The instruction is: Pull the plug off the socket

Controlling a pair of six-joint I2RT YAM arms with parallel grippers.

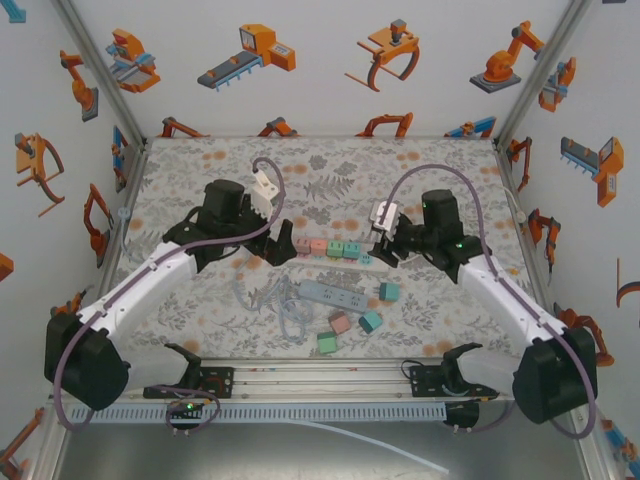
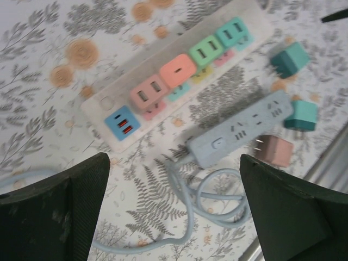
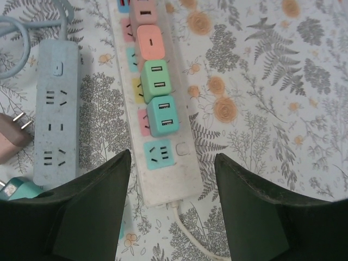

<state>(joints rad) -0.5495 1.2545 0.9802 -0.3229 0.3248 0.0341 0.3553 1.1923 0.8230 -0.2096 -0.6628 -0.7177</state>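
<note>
While the right gripper (image 3: 172,157) hangs part open and empty, the rigid, light teal plug (image 3: 162,116) likely suits a side pinch.

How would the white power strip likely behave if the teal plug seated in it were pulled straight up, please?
It would probably lift with the teal plug, since the white power strip lies unclamped on the table. It looks a rigid bar, so it should not flex. Its thin cord likely adds little drag.
</note>
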